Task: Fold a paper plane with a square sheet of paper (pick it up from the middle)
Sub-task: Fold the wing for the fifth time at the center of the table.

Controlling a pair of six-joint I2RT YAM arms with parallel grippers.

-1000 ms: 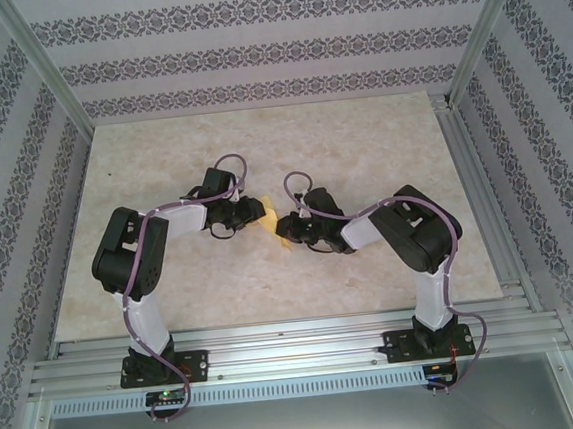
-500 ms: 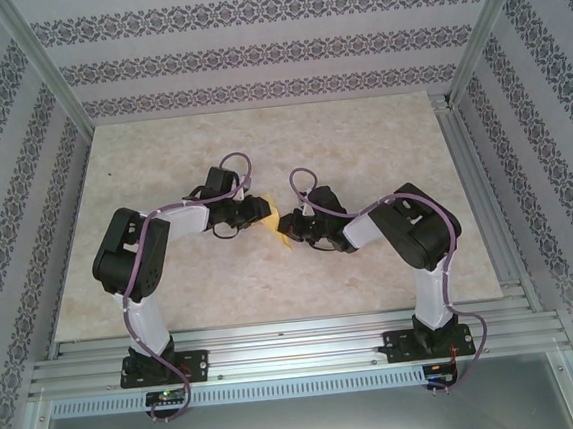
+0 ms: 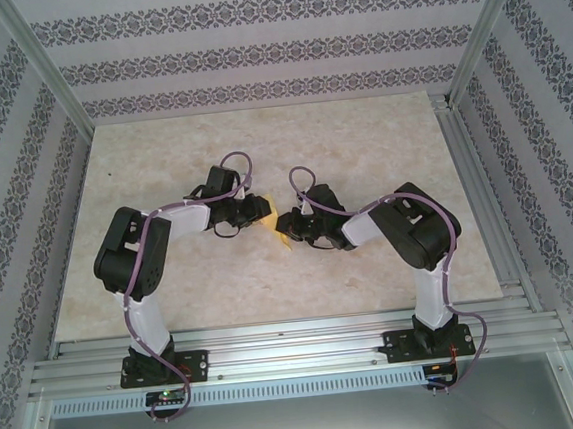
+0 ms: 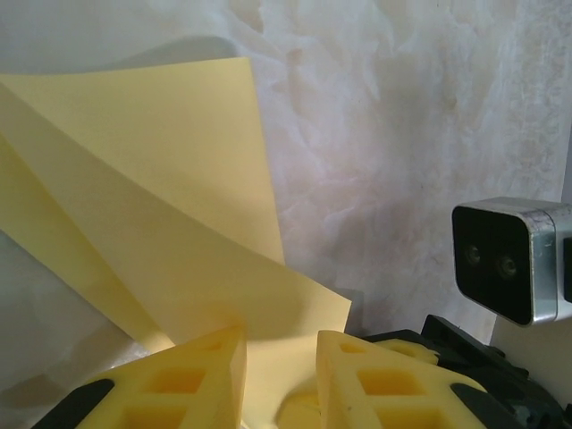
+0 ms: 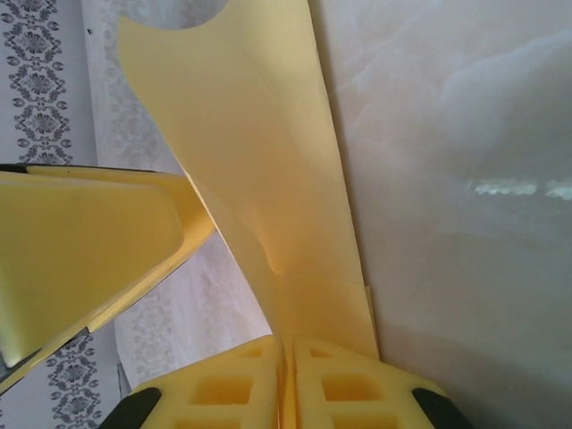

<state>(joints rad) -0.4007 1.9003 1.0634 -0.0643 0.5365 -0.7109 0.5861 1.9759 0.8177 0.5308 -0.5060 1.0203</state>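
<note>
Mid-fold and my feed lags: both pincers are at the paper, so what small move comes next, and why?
Probably close the left pincer on the paper. Its fingers stand apart with the sheet's edge in the gap, while the right pincer pinches another part between nearly touching fingers. Two grips seem needed before creasing.

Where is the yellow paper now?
In the top view, the paper is over the middle of the table, pinched by the right pincer, with the left pincer on its left.
</note>
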